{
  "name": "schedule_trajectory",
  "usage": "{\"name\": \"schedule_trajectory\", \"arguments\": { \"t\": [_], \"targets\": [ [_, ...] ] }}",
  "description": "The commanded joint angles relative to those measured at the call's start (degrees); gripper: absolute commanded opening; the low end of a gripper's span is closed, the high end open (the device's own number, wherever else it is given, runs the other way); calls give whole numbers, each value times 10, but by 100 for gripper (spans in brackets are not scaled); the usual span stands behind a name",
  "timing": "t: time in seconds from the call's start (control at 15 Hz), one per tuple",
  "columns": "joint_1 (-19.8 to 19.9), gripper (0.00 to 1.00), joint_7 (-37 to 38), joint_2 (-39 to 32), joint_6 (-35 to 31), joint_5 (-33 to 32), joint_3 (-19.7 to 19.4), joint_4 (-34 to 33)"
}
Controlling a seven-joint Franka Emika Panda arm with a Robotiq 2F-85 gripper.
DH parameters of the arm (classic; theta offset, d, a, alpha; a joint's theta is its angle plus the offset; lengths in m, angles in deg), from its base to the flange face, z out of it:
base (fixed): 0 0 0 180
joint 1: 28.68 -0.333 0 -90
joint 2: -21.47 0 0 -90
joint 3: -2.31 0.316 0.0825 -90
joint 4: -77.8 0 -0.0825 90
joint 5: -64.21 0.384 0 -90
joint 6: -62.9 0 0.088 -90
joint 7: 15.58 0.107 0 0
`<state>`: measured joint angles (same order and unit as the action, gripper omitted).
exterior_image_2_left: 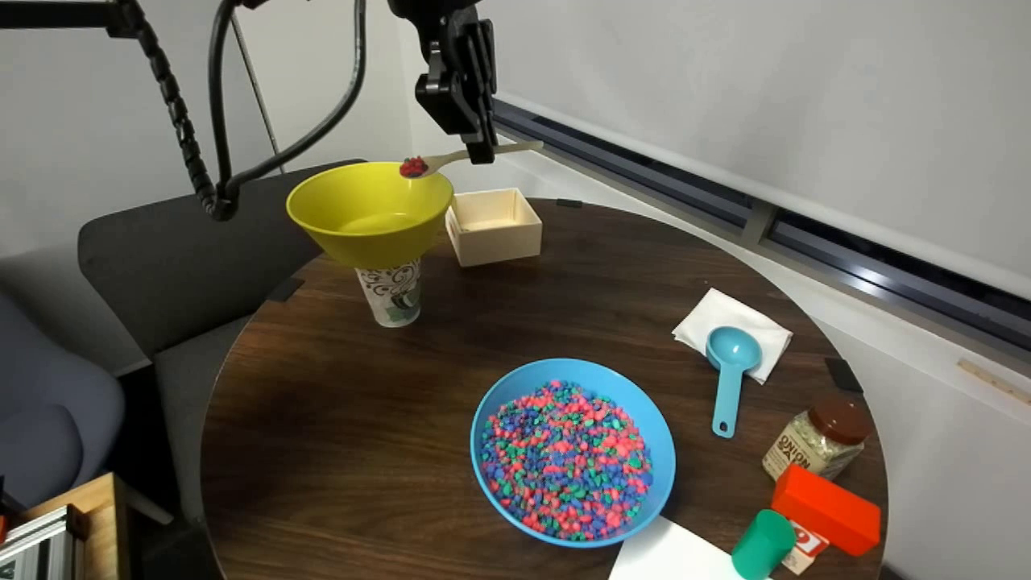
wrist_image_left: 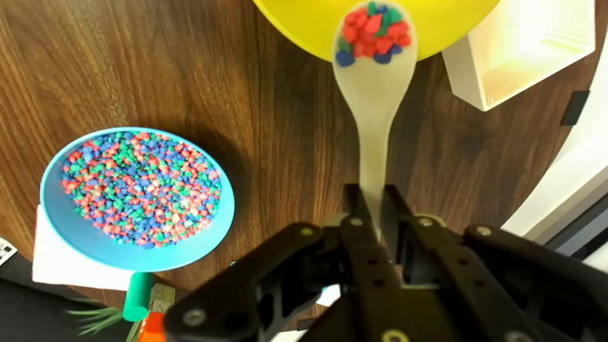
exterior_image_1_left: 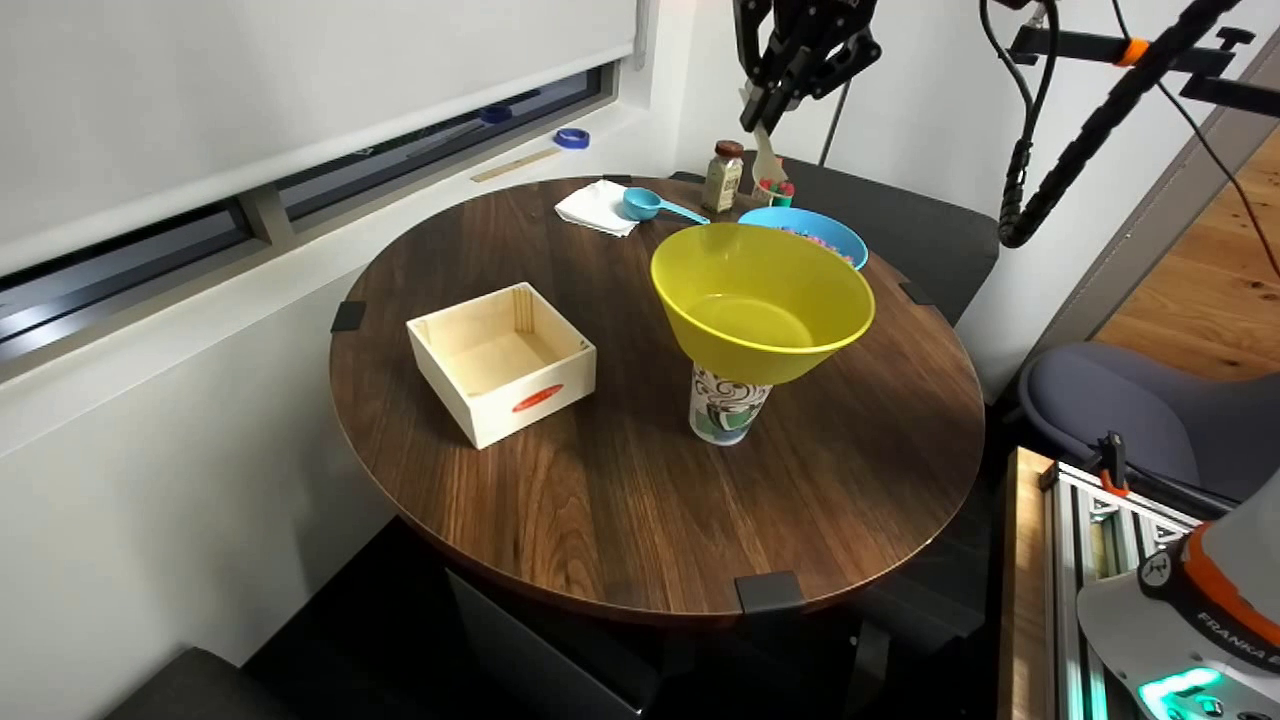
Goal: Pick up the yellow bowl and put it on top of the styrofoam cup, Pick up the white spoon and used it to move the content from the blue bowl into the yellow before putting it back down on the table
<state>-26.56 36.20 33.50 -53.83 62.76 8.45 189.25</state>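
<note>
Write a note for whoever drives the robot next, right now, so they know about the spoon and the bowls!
End effector: closed on the white spoon by its handle. A few multicoloured pieces sit in the spoon.
Where: the yellow bowl is on top of the styrofoam cup. The blue bowl, on the table, holds lots more pieces. The raised spoon's tip overlaps the yellow rim in the wrist view; I can't tell if it's truly over the bowl.
Done: bowl on cup, spoon gripped and loaded.
Left: tip the scoop in (no pieces show there yet), move the rest, put the spoon down.
</note>
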Motion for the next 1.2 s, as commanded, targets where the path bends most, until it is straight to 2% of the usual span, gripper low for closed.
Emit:
{"name": "schedule_trajectory", "arguments": {
  "t": [0.0,0.13,0.2,0.4,0.47,0.87,1.13],
  "targets": [
    [-5,3,24,-3,-4,-66,16,3],
    [-7,3,28,-5,-20,-78,17,3],
    [-8,13,14,-4,-3,-63,11,-1],
    [-9,13,15,-4,-9,-68,12,-1],
    [-9,3,15,-4,-9,-68,12,-1],
    [-50,3,-21,-5,41,-79,52,-18],
    [-61,3,-10,8,74,-152,78,-9]
  ]
}}
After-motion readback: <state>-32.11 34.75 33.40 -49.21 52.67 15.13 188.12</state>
